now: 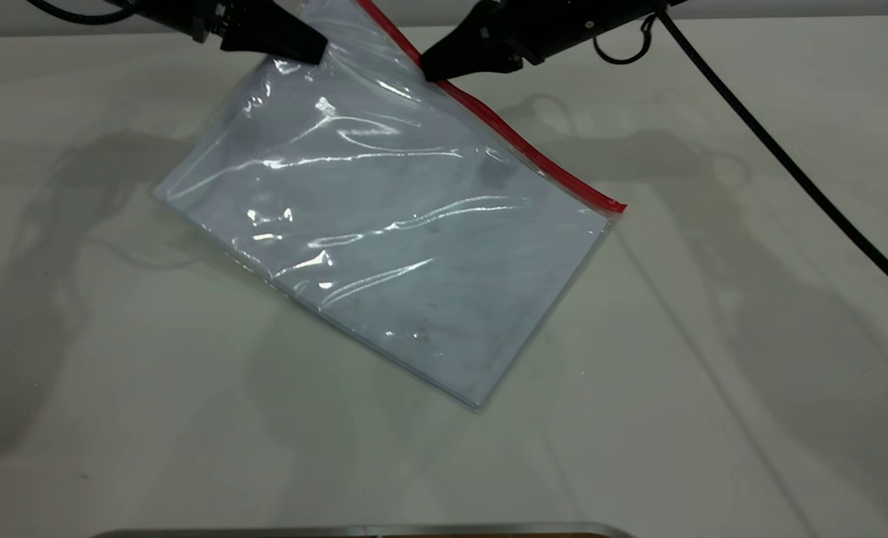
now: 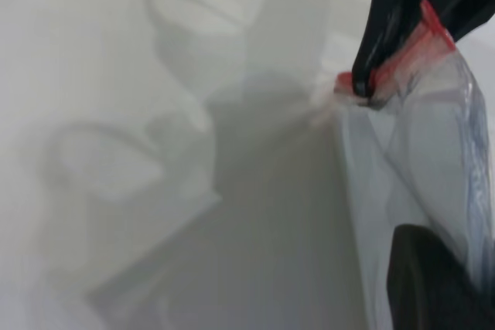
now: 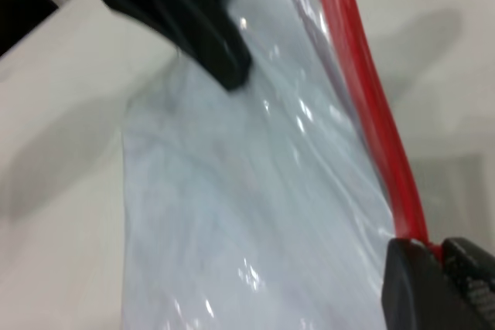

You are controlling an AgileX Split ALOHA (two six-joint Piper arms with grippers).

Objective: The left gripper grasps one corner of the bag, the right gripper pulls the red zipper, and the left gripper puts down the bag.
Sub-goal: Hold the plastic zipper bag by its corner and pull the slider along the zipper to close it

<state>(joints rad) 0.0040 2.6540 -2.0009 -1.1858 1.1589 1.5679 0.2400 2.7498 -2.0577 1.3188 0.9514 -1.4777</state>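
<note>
The bag (image 1: 384, 232) is a clear bluish-white pouch, raised at its far edge and sloping down so its near corner rests on the table. The red zipper (image 1: 518, 142) runs along its right long edge. My left gripper (image 1: 315, 51) is shut on the bag's raised far corner; one of its fingers (image 2: 429, 284) shows in the left wrist view against the plastic (image 2: 418, 183). My right gripper (image 1: 430, 71) is shut on the red zipper near its upper end. In the right wrist view the red zipper (image 3: 383, 137) runs into my right gripper (image 3: 439, 251).
The white table (image 1: 712, 336) surrounds the bag. The right arm's black cable (image 1: 787, 161) crosses the table at the right. A grey metal edge (image 1: 361, 530) lies along the near side.
</note>
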